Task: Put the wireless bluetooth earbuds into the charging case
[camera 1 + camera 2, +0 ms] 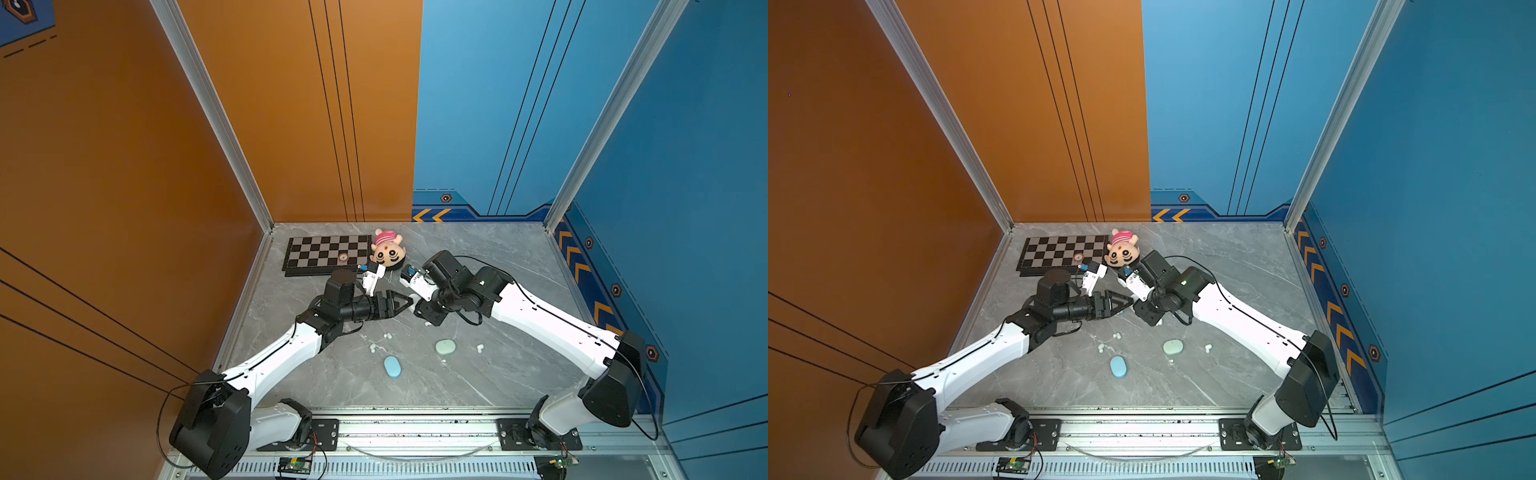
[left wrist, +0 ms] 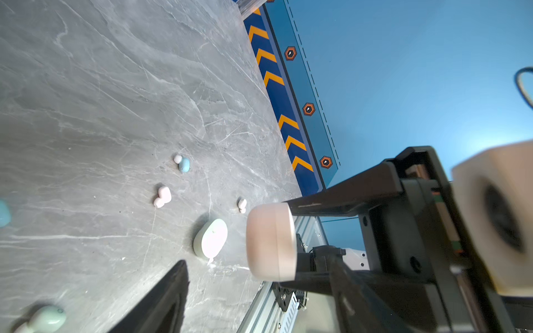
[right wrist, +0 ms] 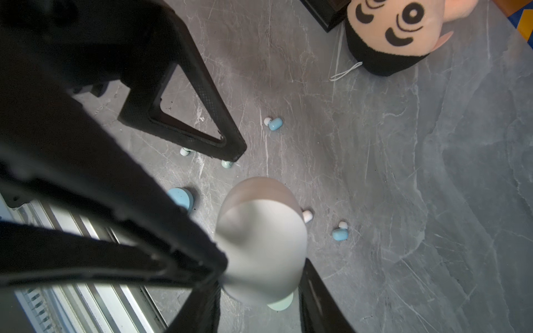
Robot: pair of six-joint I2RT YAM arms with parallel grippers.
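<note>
- Earbuds (image 1: 387, 335), white and light blue, scattered loose on the grey tabletop (image 1: 332, 374).
- Right claw (image 3: 264, 271) clamped on pale charging case (image 3: 259, 230), held above the tabletop.
- Left claw (image 1: 407, 306) jaws apart, just beside that case.
- Blue case (image 1: 392, 367) and mint case (image 1: 445, 346) lying among the buds.

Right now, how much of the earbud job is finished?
Nothing done yet: the earbuds lie loose on the table. In hand: the right pincer grips a white case, which looks shut, with the open left pincer next to it. Left: opening it and putting buds in. The blue case and green case lie shut on the table.
</note>
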